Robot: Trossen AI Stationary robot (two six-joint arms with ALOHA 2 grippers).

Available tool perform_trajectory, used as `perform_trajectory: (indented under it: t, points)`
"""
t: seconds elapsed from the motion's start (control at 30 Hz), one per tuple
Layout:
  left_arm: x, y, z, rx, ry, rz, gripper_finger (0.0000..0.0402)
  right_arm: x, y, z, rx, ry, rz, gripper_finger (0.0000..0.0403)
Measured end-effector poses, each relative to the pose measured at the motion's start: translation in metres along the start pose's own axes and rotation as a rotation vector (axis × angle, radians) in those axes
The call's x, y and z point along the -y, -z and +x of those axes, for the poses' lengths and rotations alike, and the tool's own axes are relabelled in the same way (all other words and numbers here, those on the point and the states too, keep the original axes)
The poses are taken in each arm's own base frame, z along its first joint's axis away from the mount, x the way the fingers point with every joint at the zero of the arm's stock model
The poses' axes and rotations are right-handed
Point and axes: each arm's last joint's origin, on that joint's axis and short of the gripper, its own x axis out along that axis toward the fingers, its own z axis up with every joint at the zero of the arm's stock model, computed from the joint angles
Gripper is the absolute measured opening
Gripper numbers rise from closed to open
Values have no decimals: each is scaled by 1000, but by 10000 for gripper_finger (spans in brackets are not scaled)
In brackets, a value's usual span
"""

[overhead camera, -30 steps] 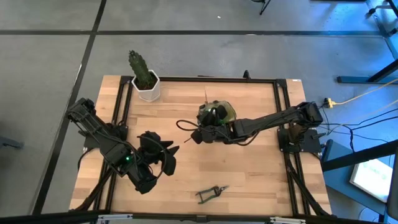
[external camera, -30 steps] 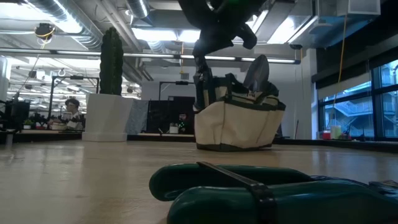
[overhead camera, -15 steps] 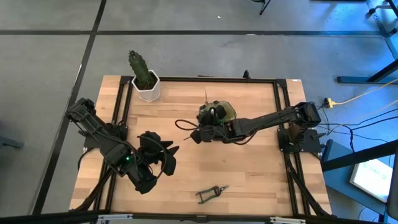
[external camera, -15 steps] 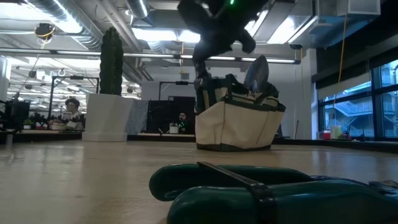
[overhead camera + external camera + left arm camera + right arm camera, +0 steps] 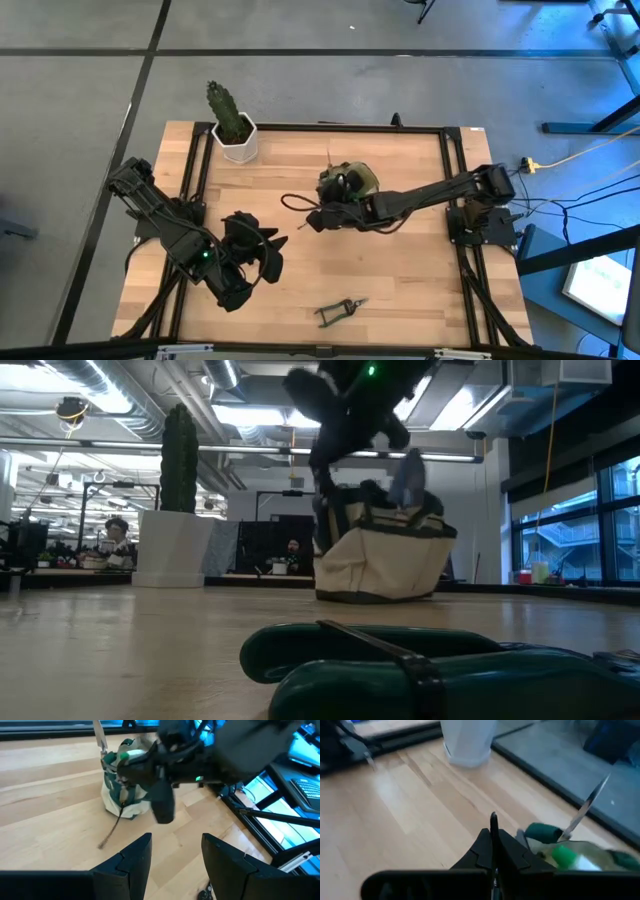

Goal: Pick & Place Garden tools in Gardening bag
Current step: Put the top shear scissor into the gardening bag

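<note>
I see gardening bag (image 5: 350,182) at table centre, toward far edge, tools standing in its mouth, bag tilted in low view. My right gripper (image 5: 318,216) just beside bag's left side, fingers pinched together on thin dark rake handle (image 5: 296,201), rake end at bag. My left gripper (image 5: 268,247) waits near-left, fingers apart, empty. Pruning shears (image 5: 340,311) lie alone by near edge. I judge rake insertion in hand; next, lift handle upright into mouth. Open table left of bag; cactus pot (image 5: 238,141) well clear, far-left.
</note>
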Motion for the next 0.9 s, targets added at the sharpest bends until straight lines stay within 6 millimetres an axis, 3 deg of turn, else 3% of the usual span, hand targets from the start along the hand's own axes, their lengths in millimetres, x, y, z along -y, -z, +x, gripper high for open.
perform_trajectory:
  t: [0.43,0.7,0.9]
  points:
    - [-2,-1,0,23,-11,18,168,9,-43,-43,126,59,-119,6]
    - [-2,-1,0,35,-13,15,168,9,-47,-49,77,-22,-109,6]
    - [-3,-2,0,63,-16,13,168,15,-106,-96,152,-300,-32,6]
